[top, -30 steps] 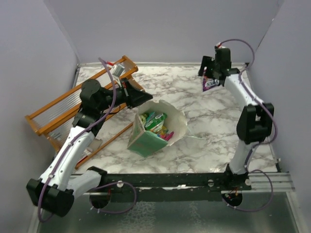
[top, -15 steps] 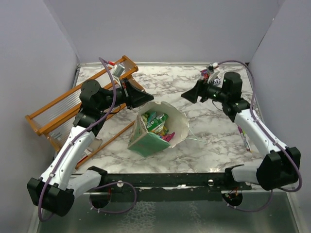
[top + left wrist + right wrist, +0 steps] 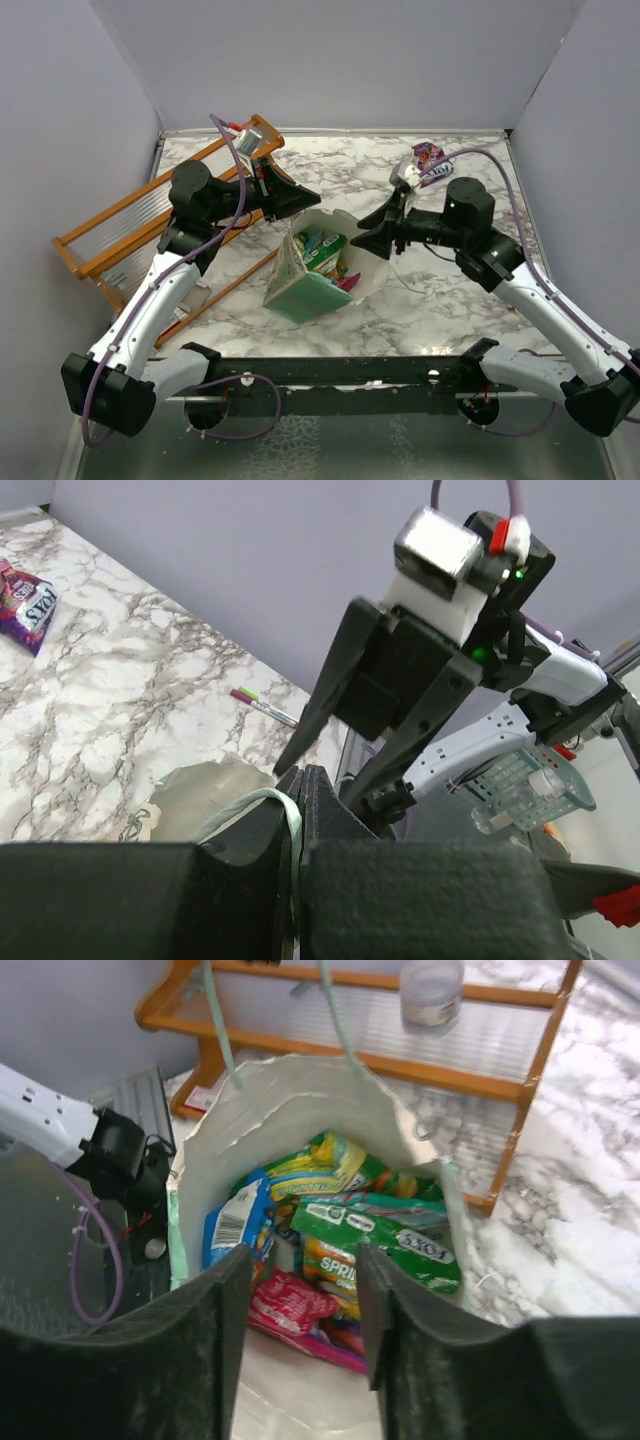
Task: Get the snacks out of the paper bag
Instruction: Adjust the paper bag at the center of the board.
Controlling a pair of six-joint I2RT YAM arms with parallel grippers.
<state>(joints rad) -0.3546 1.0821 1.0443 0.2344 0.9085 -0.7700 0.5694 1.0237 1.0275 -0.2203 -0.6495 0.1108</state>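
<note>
Marble tabletop [image 3: 450,290]: L gripper [image 3: 312,204] clamped on paper bag [image 3: 300,295] handle [image 3: 290,825], R gripper [image 3: 300,1260] half-open, empty above mouth; descend straight onto top snacks [image 3: 380,1235], avoid rim.

Lower snacks [image 3: 340,1230] buried under top ones; purple packet [image 3: 25,605] cut by frame edge.

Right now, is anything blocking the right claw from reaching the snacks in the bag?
Nothing visible does. The right gripper hangs open at the paper bag's mouth. The snacks lie uncovered below it. The left gripper pinches a string handle at the opposite rim.
</note>
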